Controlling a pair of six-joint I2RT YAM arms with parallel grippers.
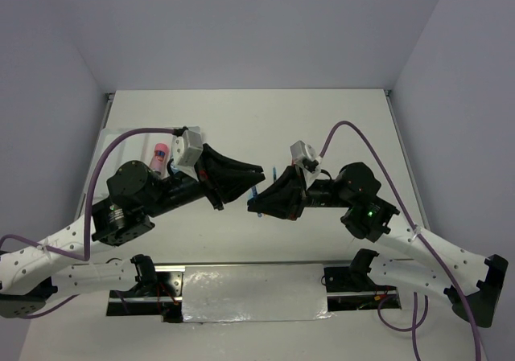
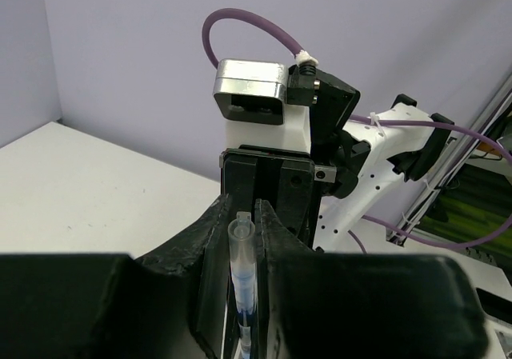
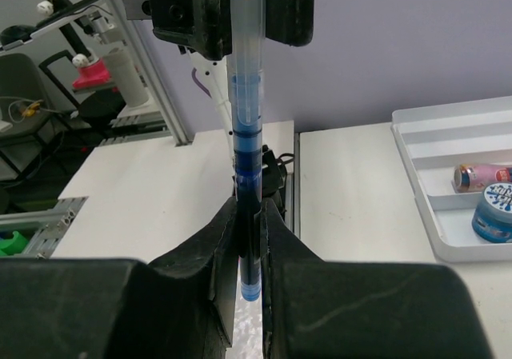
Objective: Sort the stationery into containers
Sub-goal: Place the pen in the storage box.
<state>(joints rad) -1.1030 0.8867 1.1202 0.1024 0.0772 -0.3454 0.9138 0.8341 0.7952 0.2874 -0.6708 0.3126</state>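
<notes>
**Kai:** Where's the pen (image 3: 244, 127) right now?

**Mo:** In the air, off to the right of the tray (image 3: 414, 185) as the arms face, well clear of its rim. It's over bare table (image 1: 322, 128), not over any compartment.

**Kai:** Who's got it?

**Mo:** Both. The left gripper (image 2: 244, 223) is clamped on one end and the right gripper (image 3: 250, 215) is clamped on the other. The pen spans the gap between the two fingertip pairs.

**Kai:** Sure about the left?

**Mo:** Its wrist cam shows the fingers pinched in against the barrel on both sides. The right wrist cam shows the same for the right.

**Kai:** What does the pen look like?

**Mo:** Thin and straight. The barrel is clear plastic with a blue refill visible inside. The end poking out past the left fingers is a clear open tube. Toward the right gripper it goes darker blue, with a couple of ring bands mid-barrel. A rounded blue tip sticks out just beyond the right fingers.

**Kai:** Anything in the tray?

**Mo:** A pink-orange cylinder (image 3: 480, 175) is lying on its side in one compartment. A blue-white roll (image 3: 494, 213) is in the compartment next to it, as far as I can tell. The two sit near each other but apart, and the rest of the tray is cut off from that view.
</notes>
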